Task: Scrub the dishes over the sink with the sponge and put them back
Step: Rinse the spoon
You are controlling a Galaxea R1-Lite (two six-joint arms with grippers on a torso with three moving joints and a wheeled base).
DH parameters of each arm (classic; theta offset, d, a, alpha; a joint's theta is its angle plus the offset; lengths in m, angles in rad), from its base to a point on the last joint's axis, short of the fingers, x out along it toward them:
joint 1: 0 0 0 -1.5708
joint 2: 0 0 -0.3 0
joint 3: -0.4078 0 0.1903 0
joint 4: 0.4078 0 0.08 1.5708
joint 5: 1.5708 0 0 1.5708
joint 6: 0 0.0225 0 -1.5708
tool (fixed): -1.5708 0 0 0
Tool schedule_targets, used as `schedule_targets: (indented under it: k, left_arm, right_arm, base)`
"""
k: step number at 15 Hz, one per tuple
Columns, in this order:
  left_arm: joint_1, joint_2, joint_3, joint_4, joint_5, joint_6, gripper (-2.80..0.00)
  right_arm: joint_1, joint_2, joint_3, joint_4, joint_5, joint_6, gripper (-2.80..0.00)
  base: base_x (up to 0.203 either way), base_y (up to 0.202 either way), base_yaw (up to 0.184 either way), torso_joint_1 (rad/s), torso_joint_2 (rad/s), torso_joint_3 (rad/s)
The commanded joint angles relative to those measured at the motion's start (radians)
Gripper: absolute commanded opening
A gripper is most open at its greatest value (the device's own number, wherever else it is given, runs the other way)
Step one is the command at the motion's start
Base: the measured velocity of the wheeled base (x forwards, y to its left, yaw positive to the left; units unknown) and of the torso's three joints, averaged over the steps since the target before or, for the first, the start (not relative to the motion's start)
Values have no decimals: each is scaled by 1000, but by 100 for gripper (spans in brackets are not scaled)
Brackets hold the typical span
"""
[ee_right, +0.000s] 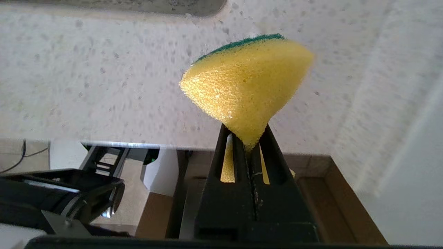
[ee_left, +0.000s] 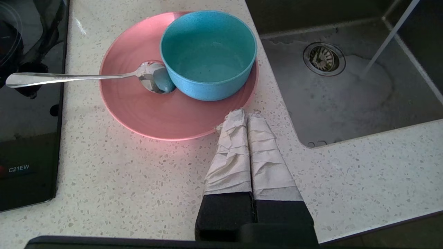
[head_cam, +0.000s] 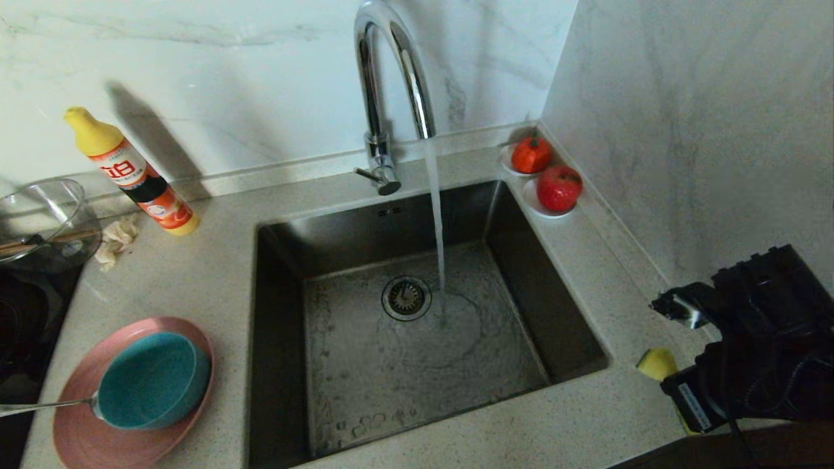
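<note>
Right wrist view shows the right end effector [ee_right: 250,143] clamped tight on the yellow sponge [ee_right: 245,86] above the desk [ee_right: 86,86], while the left end effector [ee_left: 246,116] rests closed and empty.

Walls: white marble-look panels [head_cam: 215,58] at rear and rt side, meeting in a corner at 1 o'clock. Surface [head_cam: 215,273]: pale speckled stone w/ raised lip along both walls. Black cooktop [head_cam: 26,312] inset at 9 o'clock. Light: diffuse; shadows cast on rear wall.
</note>
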Motion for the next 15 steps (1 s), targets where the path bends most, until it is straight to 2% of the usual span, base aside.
schedule_targets:
  k: [1, 3, 6, 12, 13, 14, 15]
  left_arm:
    - [0, -2, 0, 2, 0, 0, -280]
    - [0, -2, 0, 0, 0, 0, -280]
    - [0, -2, 0, 0, -1, 0, -280]
    - [0, -2, 0, 0, 0, 0, -280]
    - [0, -2, 0, 0, -2, 0, -280]
    - [0, -2, 0, 0, 0, 0, -280]
    - [0, -2, 0, 0, 0, 0, -280]
  right_arm:
    - [0, 62, 4, -34, -4, 32, -280]
    - [0, 88, 8, -64, -15, 56, -280]
    - [0, 104, 5, -66, -14, 58, -280]
    - [-15, 145, -5, -161, -41, 59, -280]
    - [-15, 154, -9, -175, -50, 59, -63]
    - [-15, 160, -5, -203, -60, 59, 0]
    - [-15, 164, 2, -236, -68, 59, 0]
  base:
    - [0, 0, 0, 0, 0, 0]
    - [0, 0, 0, 0, 0, 0]
    - [0, 0, 0, 0, 0, 0]
    - [0, 0, 0, 0, 0, 0]
    - [0, 0, 0, 0, 0, 0]
    - [0, 0, 0, 0, 0, 0]
    - [0, 0, 0, 0, 0, 0]
